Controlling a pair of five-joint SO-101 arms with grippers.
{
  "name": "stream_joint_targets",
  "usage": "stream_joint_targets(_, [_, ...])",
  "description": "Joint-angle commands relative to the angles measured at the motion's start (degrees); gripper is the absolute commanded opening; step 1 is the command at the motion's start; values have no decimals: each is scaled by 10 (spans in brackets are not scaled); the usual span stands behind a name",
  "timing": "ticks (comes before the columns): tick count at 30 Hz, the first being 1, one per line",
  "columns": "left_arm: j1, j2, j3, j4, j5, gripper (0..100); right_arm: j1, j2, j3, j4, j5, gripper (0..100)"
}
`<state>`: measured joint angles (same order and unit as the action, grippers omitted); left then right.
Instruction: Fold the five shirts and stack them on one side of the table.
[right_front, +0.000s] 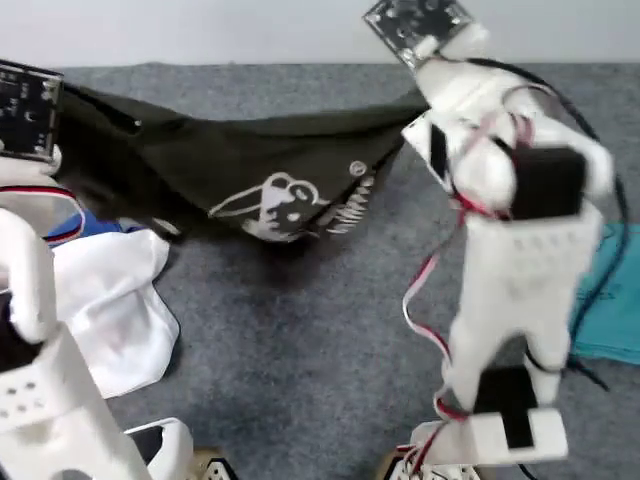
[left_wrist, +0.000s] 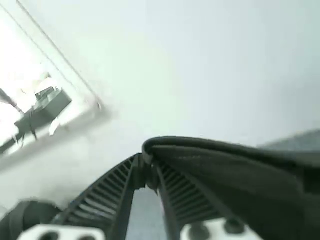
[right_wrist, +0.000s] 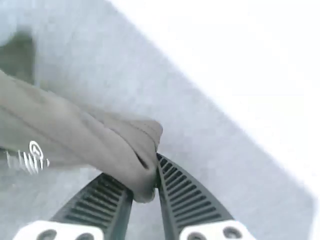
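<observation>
Noted the dark shirt (right_front: 250, 180) raised over the grey table (right_front: 300, 350) and stretched sideways between the two arms, with its white print visible from above. Found the left gripper (left_wrist: 149, 172) closed, fingers pinched tight on a folded edge of the dark shirt at the left end of the span. Found the right gripper (right_wrist: 145, 182) closed as well, fingers clamped on a bunched corner of that shirt at the right end, near the far edge of the table. Recorded a sag in the cloth between the two holds, lowest around the print. Could not tell whether the hanging lower edge touched the table. Located a white shirt (right_front: 110, 300) crumpled on the table at the left, just beside the left arm, with a blue garment (right_front: 95, 225) showing at its far edge. Located a teal shirt (right_front: 612, 300) lying at the right edge of the table, partly behind the right arm.
</observation>
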<state>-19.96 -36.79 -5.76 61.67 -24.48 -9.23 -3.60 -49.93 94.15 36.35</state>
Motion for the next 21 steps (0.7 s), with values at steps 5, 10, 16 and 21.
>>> stream_joint_targets(5, [107,-16,-116,-19,-76,14,14,-117,-24,-30,64,10])
stream_joint_targets(10, [118,-17,-136,-18,-119,14,15,-151,-25,-6,83,10])
stream_joint_targets(16, [121,-47,-135,-19,-156,14,63,-187,-25,-12,83,10])
stream_joint_targets(21, [121,-76,-136,-69,-168,14,100,-221,-25,-6,83,10])
